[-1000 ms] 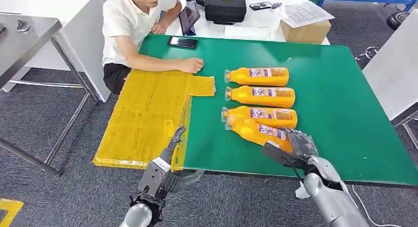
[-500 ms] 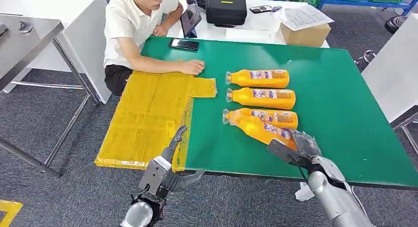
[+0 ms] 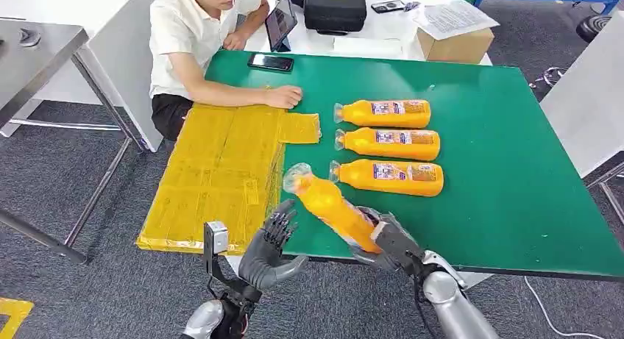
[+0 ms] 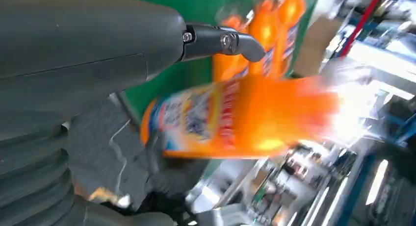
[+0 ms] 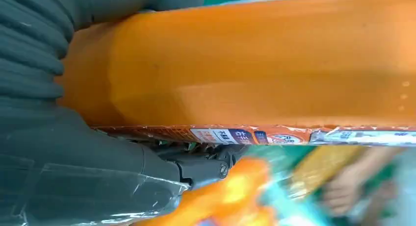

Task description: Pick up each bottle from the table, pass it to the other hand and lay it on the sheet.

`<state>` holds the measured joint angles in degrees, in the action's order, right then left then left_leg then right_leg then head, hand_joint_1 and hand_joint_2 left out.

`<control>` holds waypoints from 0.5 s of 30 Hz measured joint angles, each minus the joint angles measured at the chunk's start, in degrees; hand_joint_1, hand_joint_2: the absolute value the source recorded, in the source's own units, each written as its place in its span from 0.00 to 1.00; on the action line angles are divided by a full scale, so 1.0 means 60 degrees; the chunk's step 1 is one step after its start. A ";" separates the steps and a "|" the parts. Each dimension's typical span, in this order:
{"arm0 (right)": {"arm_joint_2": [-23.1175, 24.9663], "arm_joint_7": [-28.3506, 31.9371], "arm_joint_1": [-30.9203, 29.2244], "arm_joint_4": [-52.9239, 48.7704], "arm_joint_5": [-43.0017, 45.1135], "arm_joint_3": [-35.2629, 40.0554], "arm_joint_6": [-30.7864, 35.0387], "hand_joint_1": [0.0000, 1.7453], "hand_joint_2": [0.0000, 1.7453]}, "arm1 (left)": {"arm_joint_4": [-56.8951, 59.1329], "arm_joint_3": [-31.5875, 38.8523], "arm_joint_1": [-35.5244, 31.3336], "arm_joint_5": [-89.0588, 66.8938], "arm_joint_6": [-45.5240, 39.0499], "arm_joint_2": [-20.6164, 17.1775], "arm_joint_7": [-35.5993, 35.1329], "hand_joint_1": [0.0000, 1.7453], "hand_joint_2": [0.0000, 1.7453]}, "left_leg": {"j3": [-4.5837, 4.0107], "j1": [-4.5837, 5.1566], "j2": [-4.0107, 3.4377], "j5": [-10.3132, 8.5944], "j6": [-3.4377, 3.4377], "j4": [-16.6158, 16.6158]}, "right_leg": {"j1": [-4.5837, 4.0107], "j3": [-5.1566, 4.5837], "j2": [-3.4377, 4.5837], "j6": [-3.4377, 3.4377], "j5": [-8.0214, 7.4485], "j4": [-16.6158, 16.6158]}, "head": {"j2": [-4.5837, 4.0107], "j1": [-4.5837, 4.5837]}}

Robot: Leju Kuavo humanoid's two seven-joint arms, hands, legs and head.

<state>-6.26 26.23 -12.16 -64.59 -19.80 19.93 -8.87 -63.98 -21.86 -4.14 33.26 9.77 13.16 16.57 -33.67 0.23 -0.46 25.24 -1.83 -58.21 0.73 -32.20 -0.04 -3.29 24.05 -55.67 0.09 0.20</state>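
My right hand (image 3: 388, 245) grips an orange juice bottle (image 3: 330, 207) by its base end and holds it lifted above the green table's (image 3: 508, 199) near edge, cap end tilted up toward the yellow sheet (image 3: 221, 170). In the right wrist view the bottle (image 5: 255, 69) lies across my palm. My left hand (image 3: 271, 242) is raised with fingers spread, just beside the bottle and holding nothing; the left wrist view shows the bottle (image 4: 230, 118) close in front of it. Three more orange bottles (image 3: 383, 112) (image 3: 388, 143) (image 3: 390, 176) lie in a row on the table.
A person (image 3: 199, 37) sits at the table's far left corner, one hand (image 3: 283, 96) resting at the sheet's far edge. A phone (image 3: 270, 62) lies on the table near them. A black case (image 3: 335, 8) and a cardboard box (image 3: 455, 43) stand behind.
My right hand has lifted the nearest bottle off the table and swung it left toward the left hand. The left hand has turned toward the bottle.
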 measured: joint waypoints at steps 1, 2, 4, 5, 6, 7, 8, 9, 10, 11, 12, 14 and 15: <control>0.0129 0.0000 -0.0072 -0.0055 0.0018 0.0199 0.0007 0.88 1.00 | 0.0147 -0.0037 -0.0082 0.0096 -0.0004 0.0018 -0.0026 0.00 1.00 | -0.0009 0.0000 0.0002 -0.0002 -0.0002 0.0000 | 0.0000 -0.0009 -0.0002 0.0000 0.0000 -0.0002 | 0.0000 0.0004; 0.0277 0.0011 -0.0136 -0.0095 0.0022 0.0445 0.0068 0.85 1.00 | 0.0281 -0.0058 -0.0162 0.0208 -0.0047 0.0033 -0.0044 0.00 1.00 | -0.0010 0.0000 0.0002 -0.0002 -0.0001 0.0000 | 0.0000 -0.0012 -0.0002 0.0000 0.0000 -0.0004 | 0.0000 0.0000; 0.0482 0.0055 -0.0221 -0.0124 0.0000 0.0822 0.0255 0.77 1.00 | 0.0442 -0.0102 -0.0330 0.0446 -0.0270 0.0055 -0.0121 0.00 1.00 | -0.0018 -0.0001 0.0005 -0.0002 -0.0001 0.0000 | -0.0001 -0.0015 -0.0003 0.0001 0.0001 -0.0005 | 0.0000 0.0000; 0.0617 0.0088 -0.0256 -0.0146 -0.0040 0.1091 0.0386 0.73 1.00 | 0.0541 -0.0099 -0.0403 0.0620 -0.0445 0.0088 -0.0168 0.00 1.00 | -0.0024 -0.0001 0.0006 -0.0001 0.0000 0.0000 | -0.0001 -0.0023 -0.0003 0.0001 0.0001 -0.0006 | 0.0000 0.0000; 0.0729 0.0117 -0.0275 -0.0164 -0.0058 0.1333 0.0462 0.73 1.00 | 0.0587 -0.0095 -0.0459 0.0736 -0.0571 0.0116 -0.0172 0.00 1.00 | -0.0032 -0.0001 0.0006 -0.0001 0.0000 0.0000 | 0.0000 -0.0030 -0.0003 0.0001 0.0002 -0.0006 | 0.0000 0.0004; 0.0817 0.0135 -0.0274 -0.0194 -0.0069 0.1521 0.0503 0.73 1.00 | 0.0606 -0.0095 -0.0507 0.0839 -0.0634 0.0135 -0.0172 0.00 1.00 | -0.0042 -0.0001 0.0008 -0.0001 0.0000 0.0000 | -0.0001 -0.0040 -0.0005 0.0001 0.0003 -0.0007 | 0.0000 0.0004; 0.0900 0.0138 -0.0279 -0.0201 -0.0066 0.1723 0.0546 0.73 1.00 | 0.0617 -0.0099 -0.0542 0.0968 -0.0623 0.0164 -0.0208 0.00 1.00 | -0.0054 -0.0001 0.0016 -0.0001 0.0000 0.0000 | 0.0000 -0.0050 -0.0010 0.0001 0.0003 -0.0007 | 0.0000 0.0000; 0.0952 0.0138 -0.0284 -0.0201 -0.0040 0.1896 0.0608 0.71 1.00 | 0.0617 -0.0110 -0.0552 0.1101 -0.0583 0.0175 -0.0256 0.00 1.00 | -0.0063 -0.0001 0.0021 -0.0001 0.0000 0.0000 | 0.0000 -0.0057 -0.0014 0.0002 0.0004 -0.0008 | 0.0000 0.0004; 0.0988 0.0131 -0.0292 -0.0197 0.0011 0.2046 0.0696 0.74 1.00 | 0.0613 -0.0128 -0.0550 0.1192 -0.0543 0.0178 -0.0285 0.00 1.00 | -0.0070 -0.0001 0.0022 -0.0001 0.0000 0.0000 | 0.0001 -0.0062 -0.0014 0.0002 0.0004 -0.0008 | 0.0000 0.0000; 0.1003 0.0124 -0.0303 -0.0193 0.0055 0.2177 0.0761 0.76 1.00 | 0.0613 -0.0153 -0.0548 0.1243 -0.0525 0.0178 -0.0299 0.00 1.00 | -0.0079 0.0000 0.0023 -0.0001 0.0000 0.0000 | 0.0002 -0.0069 -0.0014 0.0002 0.0004 -0.0007 | 0.0000 0.0004; 0.1017 0.0120 -0.0328 -0.0183 0.0066 0.2260 0.0812 0.79 1.00 | 0.0613 -0.0172 -0.0549 0.1268 -0.0521 0.0178 -0.0303 0.00 1.00 | -0.0085 0.0000 0.0023 -0.0001 0.0000 0.0000 | 0.0004 -0.0075 -0.0014 0.0002 0.0004 -0.0008 | 0.0000 0.0000; 0.1025 0.0113 -0.0385 -0.0139 0.0058 0.2427 0.0907 0.77 1.00 | 0.0613 -0.0193 -0.0558 0.1159 -0.0575 0.0178 -0.0270 0.00 1.00 | -0.0092 0.0003 0.0023 -0.0001 -0.0001 0.0000 | 0.0007 -0.0081 -0.0014 0.0001 0.0004 -0.0007 | 0.0000 0.0000; 0.1028 0.0116 -0.0412 -0.0121 0.0058 0.2512 0.0936 0.77 1.00 | 0.0613 -0.0223 -0.0576 0.1097 -0.0667 0.0178 -0.0237 0.00 1.00 | -0.0094 0.0004 0.0025 -0.0002 -0.0001 0.0000 | 0.0009 -0.0083 -0.0015 0.0001 0.0003 -0.0007 | 0.0000 0.0004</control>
<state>-0.09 26.93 -14.64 -65.31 -19.45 34.99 -3.26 -60.30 -23.19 -7.59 39.84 5.77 14.23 15.15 -34.23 0.26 -0.31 25.23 -1.84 -58.21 0.78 -32.70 -0.12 -3.28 24.07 -55.71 0.09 0.22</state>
